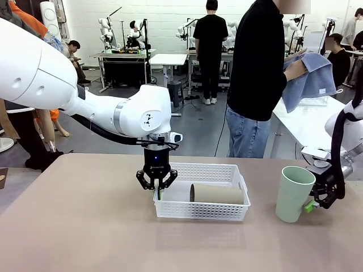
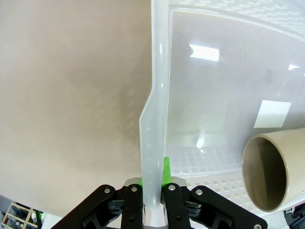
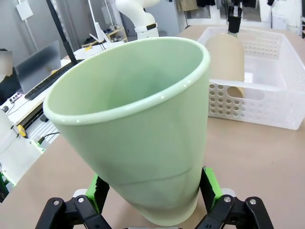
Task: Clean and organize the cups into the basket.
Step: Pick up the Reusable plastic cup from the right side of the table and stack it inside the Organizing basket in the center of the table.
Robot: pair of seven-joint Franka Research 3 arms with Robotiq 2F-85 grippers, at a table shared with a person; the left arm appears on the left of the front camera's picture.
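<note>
The white mesh basket point(image 1: 201, 211) sits mid-table. My left gripper point(image 1: 156, 182) hangs straight down over its left end, shut on the basket's left wall point(image 2: 157, 95), which the left wrist view shows pinched between the fingers point(image 2: 152, 193). One tan cup point(image 1: 218, 194) lies on its side inside the basket, its open mouth point(image 2: 264, 171) facing the left gripper. The mint green cup point(image 1: 294, 192) stands upright on the table to the right of the basket. My right gripper point(image 1: 311, 205) is open around that cup's point(image 3: 138, 129) lower part, a green pad point(image 3: 209, 183) on each side.
A person stands at the far right side of the table with a blue towel point(image 1: 312, 79) in both hands. A white side table point(image 1: 306, 122) runs behind the right arm. Bare tabletop point(image 1: 85, 226) spreads in front of and left of the basket.
</note>
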